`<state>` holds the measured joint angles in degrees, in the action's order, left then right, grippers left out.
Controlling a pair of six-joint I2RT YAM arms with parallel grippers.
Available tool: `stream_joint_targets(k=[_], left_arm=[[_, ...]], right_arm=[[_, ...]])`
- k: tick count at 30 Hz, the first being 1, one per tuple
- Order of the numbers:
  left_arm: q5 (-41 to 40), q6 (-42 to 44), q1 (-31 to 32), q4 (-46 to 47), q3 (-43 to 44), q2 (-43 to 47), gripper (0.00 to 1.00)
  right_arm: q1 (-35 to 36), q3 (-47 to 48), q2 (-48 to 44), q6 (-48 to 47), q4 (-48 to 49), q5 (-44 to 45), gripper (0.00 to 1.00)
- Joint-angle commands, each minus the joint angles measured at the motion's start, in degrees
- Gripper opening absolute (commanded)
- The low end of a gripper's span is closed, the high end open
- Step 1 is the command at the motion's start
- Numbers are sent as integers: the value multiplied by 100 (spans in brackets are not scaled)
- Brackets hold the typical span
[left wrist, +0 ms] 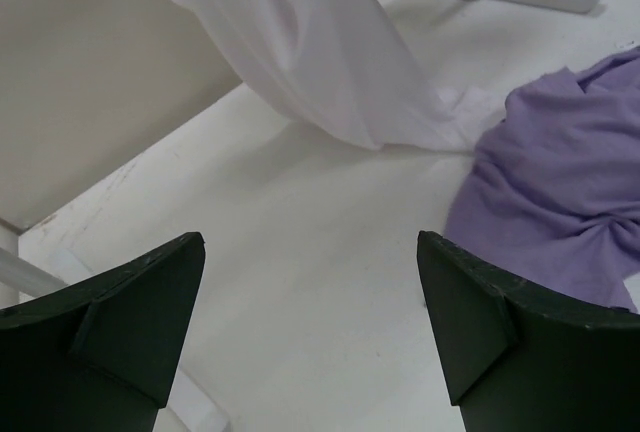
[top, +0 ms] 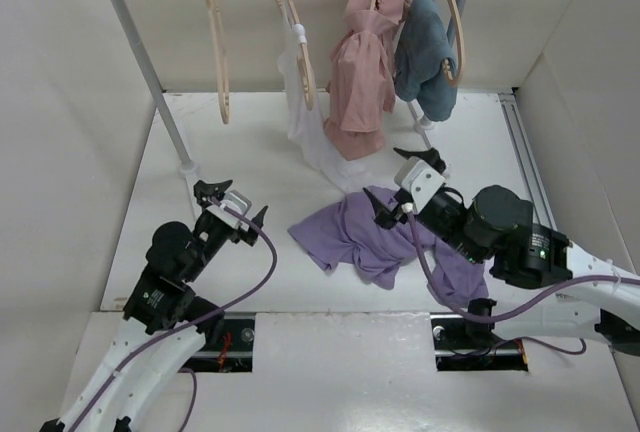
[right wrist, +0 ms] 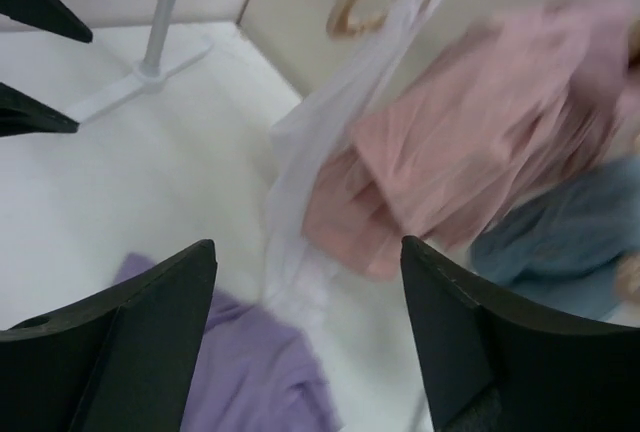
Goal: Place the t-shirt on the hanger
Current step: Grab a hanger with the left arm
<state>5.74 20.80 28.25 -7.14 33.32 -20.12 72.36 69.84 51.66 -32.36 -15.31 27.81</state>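
Lavender t-shirt (top: pixel 375 242) lies crumpled on table (top: pixel 240 152), toward near right edge; left gripper (top: pixel 236 202) and right gripper (top: pixel 398 190) both released, empty.

Soft, matt cloth in the lavender t-shirt (top: pixel 370 242). Pale, smooth wood in the hanger (top: pixel 217 52). Thin, slightly sheer fabric in the white garment (top: pixel 305 122); duller cloth in the pink garment (top: pixel 362 82). Smooth, faintly glossy tabletop (top: pixel 250 152). Matt black plastic, seemingly, on both pairs of jaws.

No legible text, labels or numbers anywhere.
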Motion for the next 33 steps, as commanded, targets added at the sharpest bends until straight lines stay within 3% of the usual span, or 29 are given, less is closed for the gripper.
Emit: stream_joint_targets(k=[1,3,6,8,11,13,16,20,26,33], left_arm=[[113,56,40,10,-71,61,84],[41,4,40,71,-71,8,84],[-151,3,40,194,-71,-133,80],[-213,3,40,256,103,-203,71],[390,56,40,196,455,-203,64],[998,144,40,2,728,-203,64],[1149,144,40,-296,904,-264,64],[1464,582,40,-438,1150,-204,64],[1904,602,92,105,2123,-562,69],[1826,-505,93,528,3477,-1484,70]], right_arm=[[15,-382,-322,1677,-709,627,76],[-238,-890,-542,2223,-763,498,67],[-616,-1253,-701,2778,-701,304,66],[-618,-1158,-614,2779,-701,365,77],[-618,-701,-264,2316,-701,261,89],[-618,-438,9,2024,-797,-196,91],[-618,510,773,1707,-1226,-1037,92],[-618,2214,1487,1707,-1318,-1533,92],[-618,2157,1241,1277,132,-1586,93],[-618,2156,1426,1162,63,-1690,93]])
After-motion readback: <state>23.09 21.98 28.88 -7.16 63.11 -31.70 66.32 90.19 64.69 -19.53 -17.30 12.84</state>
